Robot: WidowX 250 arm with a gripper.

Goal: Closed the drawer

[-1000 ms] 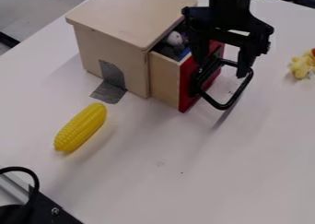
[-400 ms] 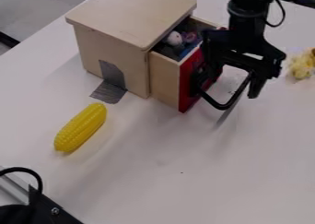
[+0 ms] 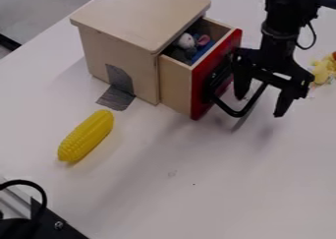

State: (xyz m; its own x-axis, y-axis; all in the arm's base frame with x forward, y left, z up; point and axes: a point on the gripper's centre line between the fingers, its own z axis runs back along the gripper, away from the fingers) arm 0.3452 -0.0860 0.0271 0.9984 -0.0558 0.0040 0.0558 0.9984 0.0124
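- Black equipment point(image 3: 58, 225) at the lower left corner, cut off by the edge
- Yellow corn cob point(image 3: 85, 136), whole, lying on the table point(image 3: 197, 184)
- End effector point(image 3: 263, 99) released, fingers spread apart, at the black handle point(image 3: 236, 114); whether they touch it I cannot tell
- Drawer point(image 3: 177, 88) pulled partly out of the wooden cabinet point(image 3: 121, 51), its red front partly hidden by the handle and end effector
- Inside, a small pale-headed toy point(image 3: 186, 40) among blue and dark things, too jumbled to name
- Yellow toy point(image 3: 322, 72) at the right edge, cut off, its shape unclear
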